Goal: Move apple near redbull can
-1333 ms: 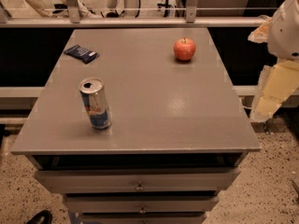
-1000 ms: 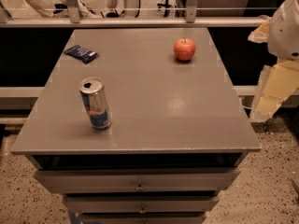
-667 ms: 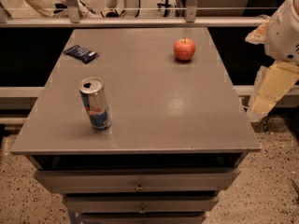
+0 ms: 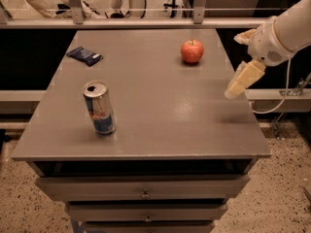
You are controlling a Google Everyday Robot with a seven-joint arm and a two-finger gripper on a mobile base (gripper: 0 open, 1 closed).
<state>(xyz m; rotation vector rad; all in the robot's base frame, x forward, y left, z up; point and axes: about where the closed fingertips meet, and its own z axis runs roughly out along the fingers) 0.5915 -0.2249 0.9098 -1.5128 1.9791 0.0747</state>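
The apple, round and red-orange with a short dark stem, sits on the grey table at the far right. The redbull can, slim, silver and blue with an open top, stands upright near the front left. My gripper hangs above the table's right edge, right of and nearer than the apple, touching nothing. Its two cream fingers stand wide apart, and it is open and empty.
A flat dark blue snack packet lies at the far left of the table. Drawers sit under the tabletop. A metal railing runs behind the table. A cable hangs at the right.
My arm has moved left from beside the table, so the gripper now reaches over the right edge. The apple, can and packet have not moved.
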